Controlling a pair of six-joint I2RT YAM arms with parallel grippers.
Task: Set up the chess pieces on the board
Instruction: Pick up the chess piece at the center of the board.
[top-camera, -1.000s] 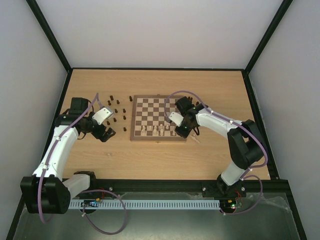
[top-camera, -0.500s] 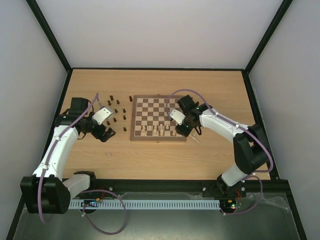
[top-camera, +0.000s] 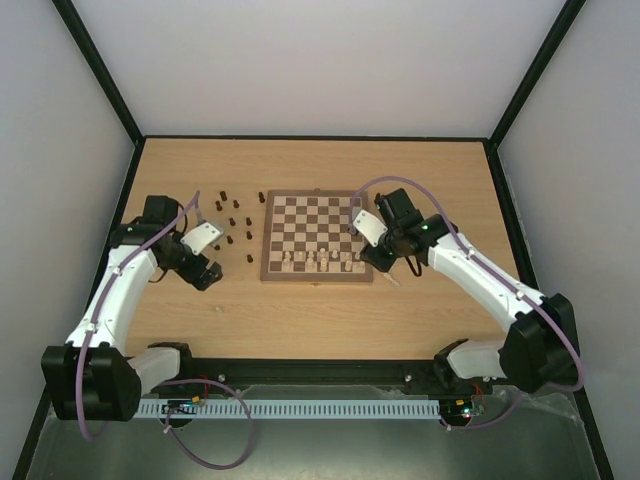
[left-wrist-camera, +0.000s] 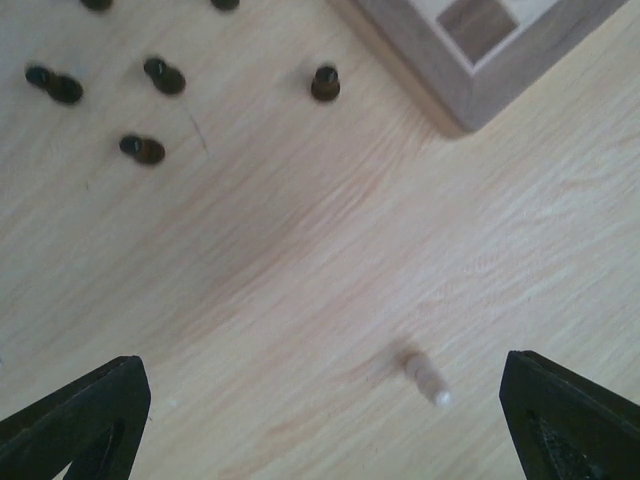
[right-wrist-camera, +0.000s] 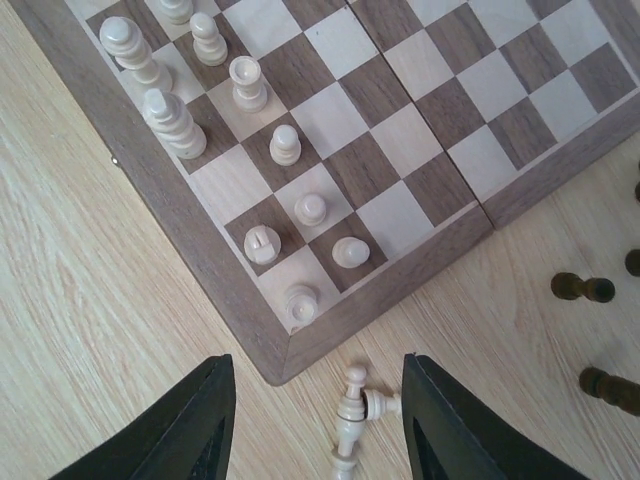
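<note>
- The board (top-camera: 316, 236) lies mid-table between my two arms. Its near right corner fills the right wrist view.
- The chess pieces fall into groups. Pale chessmen (right-wrist-camera: 285, 145) stand on the two near rows at that corner, and more line the near edge in the top view. Dark chessmen (top-camera: 232, 218) are scattered on the tabletop (top-camera: 330, 310) left of the board, none on it.
- A toppled pair (right-wrist-camera: 352, 415) of pale pieces lies crossed and touching on the wood, just off the board's corner.
- The right gripper (right-wrist-camera: 318, 390) hangs over that pair with its fingers partly spread and nothing in them. The pair lies between the fingers, and neither finger appears to touch it.
- The left gripper (left-wrist-camera: 320, 370) is spread to its widest and empty, over bare wood near the board's near left corner. A lone pale piece (left-wrist-camera: 425, 380) stands upright between its fingers.
- Step in hand, as I judge it: filling the pale side, which is only partly set. The dark side is not begun.
- The next move, I judge, is to take one of the toppled pair. That calls for coming down squarely and closing on a single piece, since the two are crossed and a pinch may drag or roll the other.
- Hard to make out: piece types are unreadable from above, and the frame edge cuts off the pair's lower end. I cannot tell how high either gripper is above the wood.
</note>
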